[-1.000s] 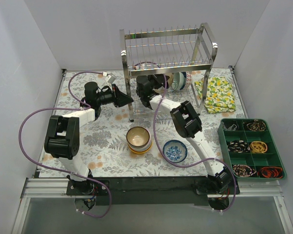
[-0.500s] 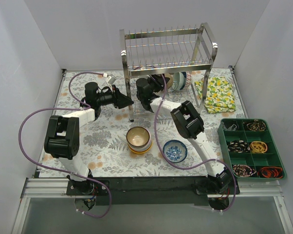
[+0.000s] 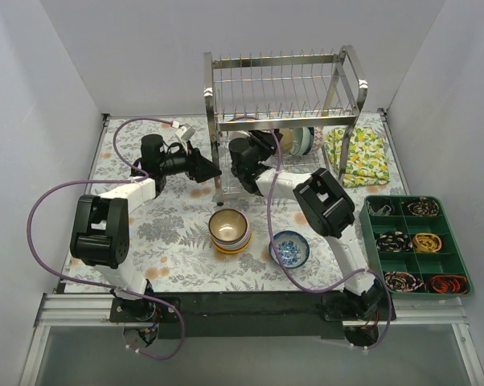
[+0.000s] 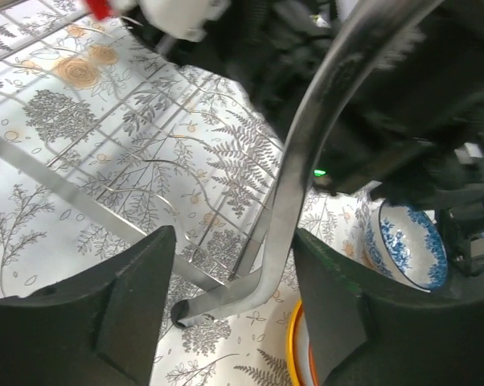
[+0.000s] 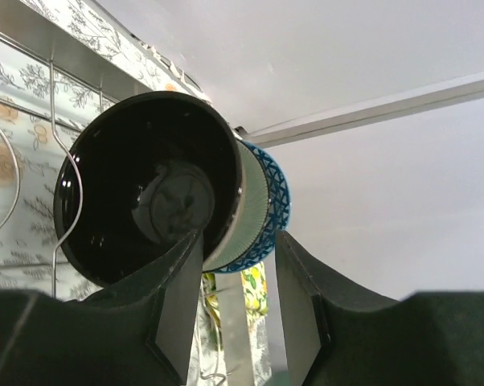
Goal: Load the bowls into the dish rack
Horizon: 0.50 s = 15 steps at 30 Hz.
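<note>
The steel dish rack stands at the back. A dark-glazed bowl and a blue-patterned bowl stand on edge in its lower tier. My right gripper reaches under the upper tier. It is open, its fingers short of the dark bowl's rim. My left gripper is open astride the rack's front-left post. A stack of bowls with an orange one at the bottom and a blue-patterned bowl sit on the table.
A green compartment tray stands at the right. A lemon-print cloth lies right of the rack. The orange bowl's rim and the blue-patterned bowl lie close behind the post in the left wrist view.
The rack has shifted a little to the right. The right gripper has moved slightly toward the front. The bowls on the table have not moved.
</note>
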Each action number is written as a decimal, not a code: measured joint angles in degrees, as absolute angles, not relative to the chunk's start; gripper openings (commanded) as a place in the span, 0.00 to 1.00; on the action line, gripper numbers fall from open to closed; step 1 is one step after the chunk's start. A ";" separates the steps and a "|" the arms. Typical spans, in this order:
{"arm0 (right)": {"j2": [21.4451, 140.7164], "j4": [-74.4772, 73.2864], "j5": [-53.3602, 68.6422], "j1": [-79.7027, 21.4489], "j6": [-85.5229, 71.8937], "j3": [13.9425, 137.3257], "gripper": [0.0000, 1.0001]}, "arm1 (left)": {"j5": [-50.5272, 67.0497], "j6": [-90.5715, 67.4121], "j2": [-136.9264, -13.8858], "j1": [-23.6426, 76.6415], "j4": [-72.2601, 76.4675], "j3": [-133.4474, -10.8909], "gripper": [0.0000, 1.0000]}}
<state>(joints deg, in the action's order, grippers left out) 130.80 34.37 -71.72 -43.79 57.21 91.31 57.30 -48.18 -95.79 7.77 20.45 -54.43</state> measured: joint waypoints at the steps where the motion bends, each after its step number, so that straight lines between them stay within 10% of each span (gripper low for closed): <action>1: 129.36 34.33 -72.05 -44.12 57.32 89.69 0.48 | 57.10 -47.70 -95.77 7.75 19.81 -54.68 0.62; 15: 121.45 34.06 -76.95 -45.41 60.69 84.99 0.49 | 54.83 -44.58 -94.43 7.77 14.94 -55.99 0.66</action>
<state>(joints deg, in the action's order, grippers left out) 121.45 34.06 -76.95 -45.41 60.69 84.99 54.83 -44.58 -94.43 7.77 14.94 -55.99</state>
